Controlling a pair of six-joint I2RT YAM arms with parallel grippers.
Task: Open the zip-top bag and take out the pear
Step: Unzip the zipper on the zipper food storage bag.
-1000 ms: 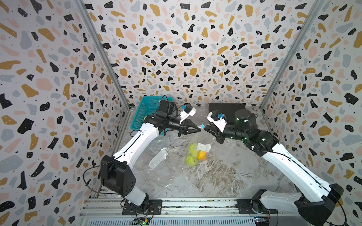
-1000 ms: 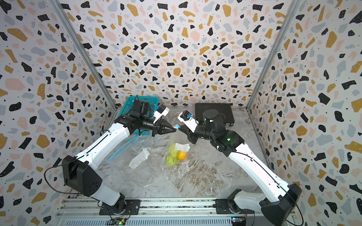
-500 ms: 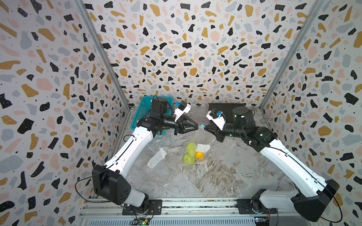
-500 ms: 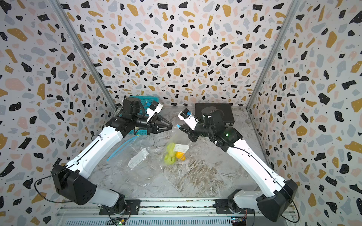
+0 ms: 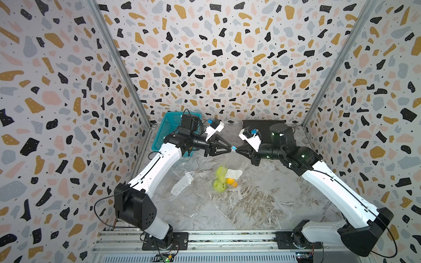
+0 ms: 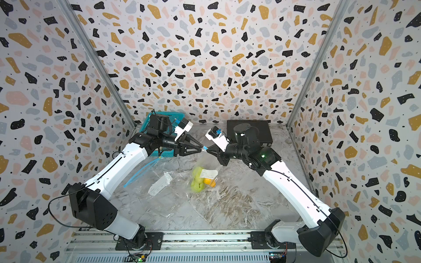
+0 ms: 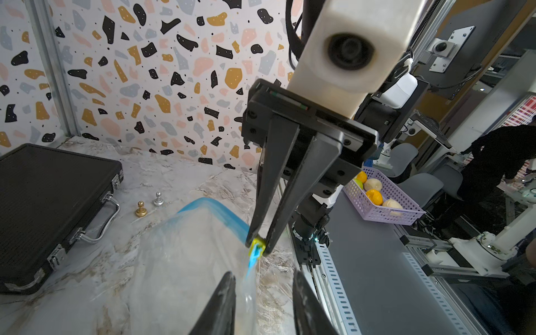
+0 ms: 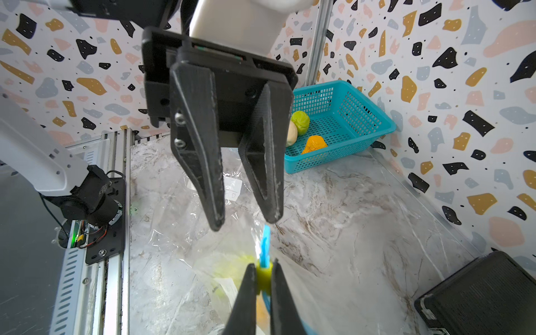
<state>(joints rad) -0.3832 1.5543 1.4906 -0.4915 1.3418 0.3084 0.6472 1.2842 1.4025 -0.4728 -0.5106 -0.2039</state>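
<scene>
No writing was legible. The white label (image 5: 233, 174) on the bag (image 5: 227, 162) bore print too small to read, as did the sticker (image 5: 181, 186) on the empty bag (image 5: 189, 175).

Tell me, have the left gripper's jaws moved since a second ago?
Yes. The left gripper has opened, its jaws spreading apart around the bag's edge; against the basket it otherwise sits where it did.

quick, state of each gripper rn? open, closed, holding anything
left gripper: open, holding nothing
right gripper: closed on the yellow zip slider
</scene>
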